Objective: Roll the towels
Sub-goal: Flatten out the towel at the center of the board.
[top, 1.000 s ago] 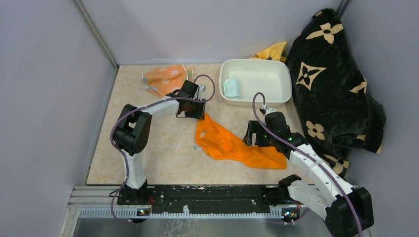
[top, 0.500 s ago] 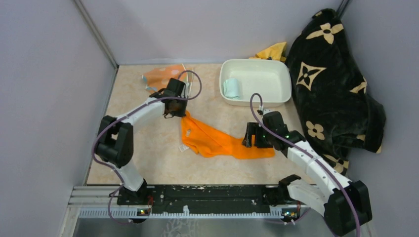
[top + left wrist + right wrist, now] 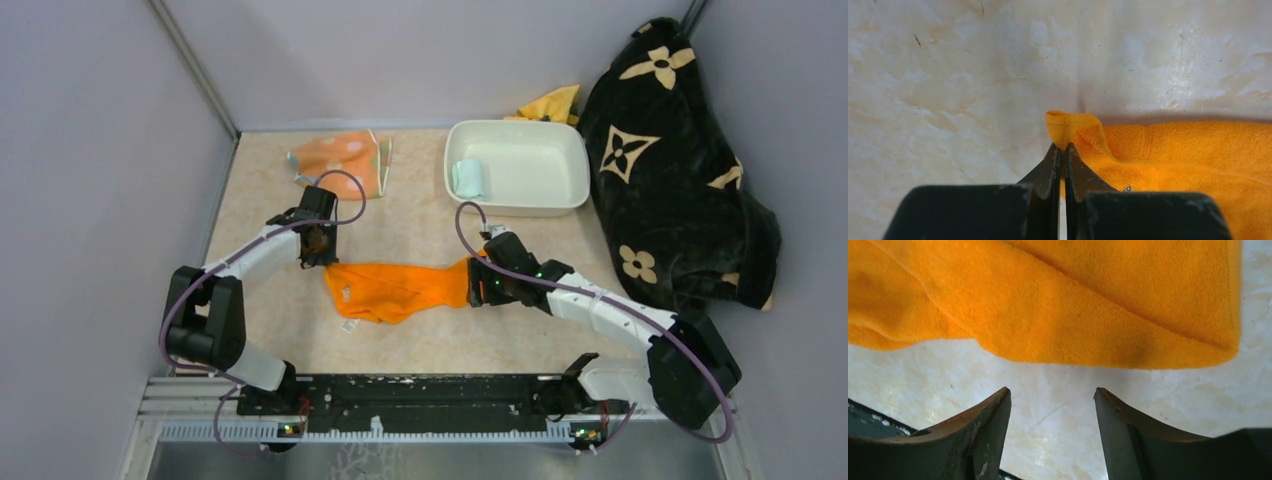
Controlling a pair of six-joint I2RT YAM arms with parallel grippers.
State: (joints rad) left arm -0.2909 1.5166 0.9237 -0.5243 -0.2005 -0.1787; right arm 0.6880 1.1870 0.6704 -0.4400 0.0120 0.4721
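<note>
Vs. one sec. ago, the plain bright orange towel [image 3: 400, 288] has been dragged left and nearer the arm bases. It lies now as a long wrinkled band across the middle of the marbled beige bench [image 3: 420, 230], w/ a small white label near its left end. The left claw [image 3: 1063, 150] is pinched tight on the towel's left corner. The right claw [image 3: 1053, 395] is at the other end, jaws apart, holding nothing.

Open tabletop [image 3: 290, 320] front-left; tray [image 3: 530, 165], blanket [image 3: 660, 170] crowd far right, gap between unclear.
</note>
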